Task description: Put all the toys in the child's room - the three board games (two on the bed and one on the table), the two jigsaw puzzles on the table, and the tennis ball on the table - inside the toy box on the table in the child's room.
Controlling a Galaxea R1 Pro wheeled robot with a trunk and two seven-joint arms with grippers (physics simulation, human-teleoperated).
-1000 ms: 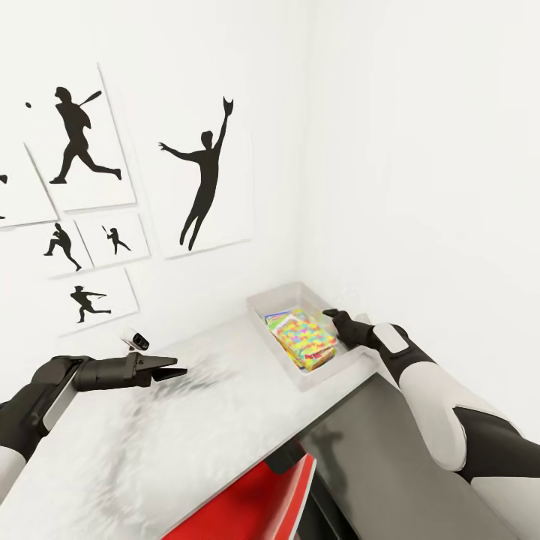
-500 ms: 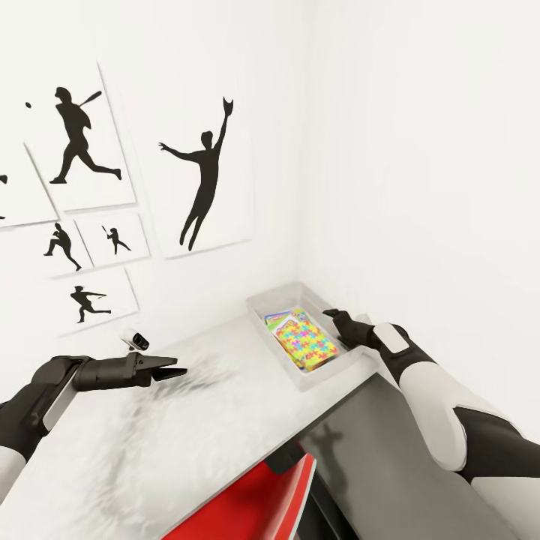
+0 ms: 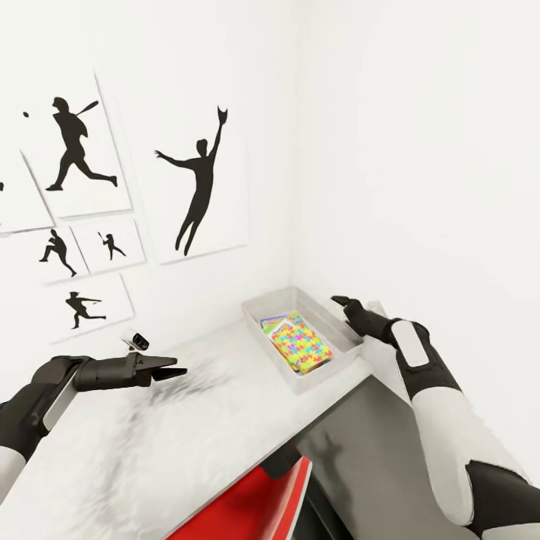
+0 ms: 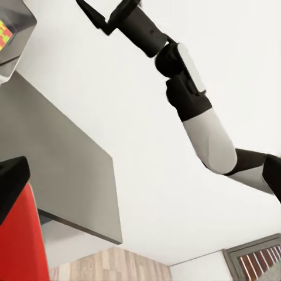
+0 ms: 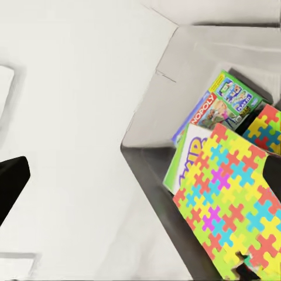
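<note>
Overhead, the right gripper (image 3: 341,303) hovers by the toy box (image 3: 300,370), fingers spread, empty; left gripper (image 3: 171,367) also open and empty, but well away from the box.

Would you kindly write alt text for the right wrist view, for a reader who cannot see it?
A grey toy box on a white table holds a bright multicoloured jigsaw puzzle lying on top of board games, including a Monopoly box.

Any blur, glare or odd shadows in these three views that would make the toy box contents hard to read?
Head view: even, flat light, the table mottled with grey smudged shadow near the left claw; the toy box looks small but sharp. Right wrist view: the puzzle box and the board-game lettering read clearly, without glare. Left wrist view: tilted, the right arm against a plain white wall.
</note>
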